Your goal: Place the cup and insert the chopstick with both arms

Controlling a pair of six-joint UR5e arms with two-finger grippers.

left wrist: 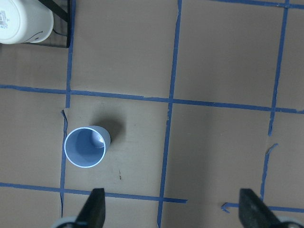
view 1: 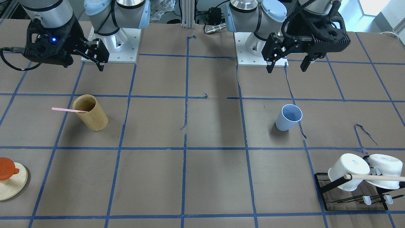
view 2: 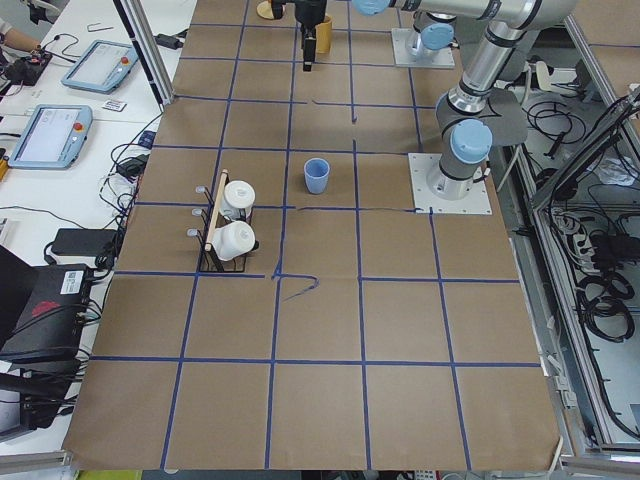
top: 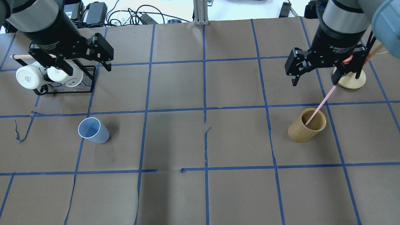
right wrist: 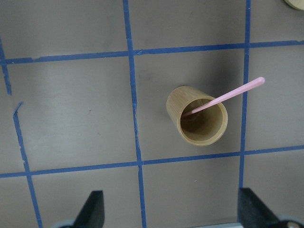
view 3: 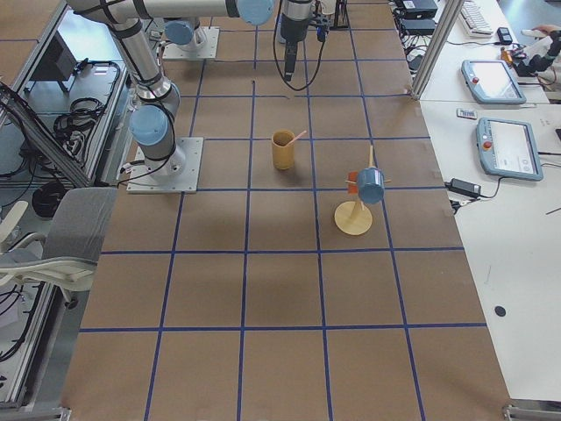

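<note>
A light blue plastic cup is being shown standing upright, mouth up, on the brown paper-covered tabletop. It is on the robot's left side, with its base just beside a blue tape line. The left end effector is being held raised above the tabletop, well apart from the cup. It is released, with its two fingers spread wide and nothing between them. In the left wrist view the cup is being framed nearer the left fingertip than the right one.

On the robot's right side, a tan cylindrical bamboo holder is being shown upright on the tabletop. A thin pink chopstick is being carried inside it. The lower end is down in the holder, the shaft is being leaned on the rim, and the upper end is being pointed out past the rim. The right end effector is being held above the tabletop, apart from the holder and the chopstick. It too is released, with its fingers wide apart.

Two white ceramic mugs are being carried on a black wire rack at the far left. An orange cup is being carried on a round wooden stand at the far right.
</note>
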